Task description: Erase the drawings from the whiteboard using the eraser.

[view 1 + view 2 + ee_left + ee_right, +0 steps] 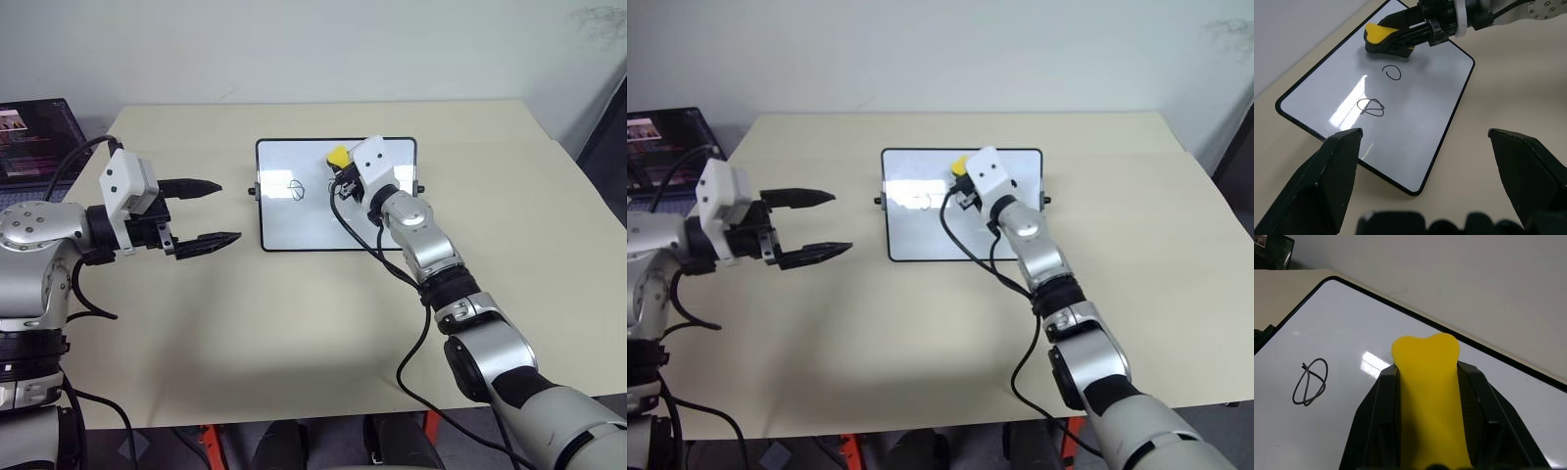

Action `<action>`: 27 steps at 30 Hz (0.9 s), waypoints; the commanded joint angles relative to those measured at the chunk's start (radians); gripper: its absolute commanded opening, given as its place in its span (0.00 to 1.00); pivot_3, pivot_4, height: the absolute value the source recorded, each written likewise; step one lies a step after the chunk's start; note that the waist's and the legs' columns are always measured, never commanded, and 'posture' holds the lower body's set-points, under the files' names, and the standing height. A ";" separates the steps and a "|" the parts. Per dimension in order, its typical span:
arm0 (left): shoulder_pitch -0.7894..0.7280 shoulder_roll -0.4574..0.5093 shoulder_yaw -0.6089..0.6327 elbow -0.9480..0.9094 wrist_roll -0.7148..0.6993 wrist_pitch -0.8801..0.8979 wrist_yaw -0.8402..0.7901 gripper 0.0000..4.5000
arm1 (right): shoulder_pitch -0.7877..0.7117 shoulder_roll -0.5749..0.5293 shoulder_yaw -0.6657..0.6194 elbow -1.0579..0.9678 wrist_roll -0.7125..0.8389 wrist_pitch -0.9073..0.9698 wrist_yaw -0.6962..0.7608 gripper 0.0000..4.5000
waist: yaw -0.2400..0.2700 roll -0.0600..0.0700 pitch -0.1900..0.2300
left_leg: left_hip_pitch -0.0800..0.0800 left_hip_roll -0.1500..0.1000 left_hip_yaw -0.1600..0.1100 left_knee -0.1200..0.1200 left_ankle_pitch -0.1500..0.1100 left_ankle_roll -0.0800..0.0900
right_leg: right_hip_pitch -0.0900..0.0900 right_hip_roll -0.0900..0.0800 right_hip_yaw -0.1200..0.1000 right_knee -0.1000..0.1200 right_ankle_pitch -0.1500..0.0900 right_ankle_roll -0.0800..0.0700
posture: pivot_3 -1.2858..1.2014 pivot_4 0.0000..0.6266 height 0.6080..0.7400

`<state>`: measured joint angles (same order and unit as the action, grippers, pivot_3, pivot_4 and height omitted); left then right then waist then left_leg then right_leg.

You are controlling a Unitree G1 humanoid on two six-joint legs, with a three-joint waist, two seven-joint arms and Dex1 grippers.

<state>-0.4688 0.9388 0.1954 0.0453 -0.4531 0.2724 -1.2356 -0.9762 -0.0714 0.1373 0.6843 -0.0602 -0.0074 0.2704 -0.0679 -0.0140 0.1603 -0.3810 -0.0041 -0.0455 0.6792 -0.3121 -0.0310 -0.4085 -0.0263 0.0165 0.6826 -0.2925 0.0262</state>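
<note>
Beige table (pixel 294 333) against a plain pale wall (pixel 313 49)

I read the scene as evenly and brightly lit, apparently from overhead. The table (pixel 294 343) carries soft, diffuse shadows beneath both arms, with no hard edges. The whiteboard (pixel 1415 112) returns a streaked white glare patch beside the crossed oval in the left wrist view, and a smaller patch in the right wrist view. In the right eye view that glare partly washes out the drawings (pixel 1371 106). The left gripper's fingers (pixel 1322 181) look soft, probably out of focus. The eraser (pixel 1430 396) close to the lens appears slightly blurred.
</note>
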 commanded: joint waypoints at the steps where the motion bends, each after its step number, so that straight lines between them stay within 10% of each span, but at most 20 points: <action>1: -0.018 0.019 0.018 -0.028 -0.005 -0.005 0.000 1.00 | -0.049 0.009 -0.014 0.015 -0.002 -0.047 -0.008 0.28 | -0.002 0.000 0.000 | 0.000 0.000 0.000 0.000 0.000 0.000 | 0.000 0.000 0.000 0.000 0.000 0.000 | 0.52 0.24 1.00; 27: -0.033 0.024 0.016 -0.029 -0.005 0.014 0.001 1.00 | -0.018 0.049 0.011 0.097 -0.027 -0.095 0.002 0.28 | -0.016 0.000 0.000 | 0.000 0.000 0.000 0.000 0.000 0.000 | 0.000 0.000 0.000 0.000 0.000 0.000 | 0.52 0.24 1.00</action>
<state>-0.4796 0.9390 0.1952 0.0431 -0.4532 0.2929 -1.2337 -0.9994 -0.0309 0.1421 0.8109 -0.0862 -0.0816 0.2624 -0.0836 -0.0139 0.1603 -0.3810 -0.0041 -0.0457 0.6792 -0.3120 -0.0312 -0.4085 -0.0263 0.0166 0.6828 -0.2925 0.0262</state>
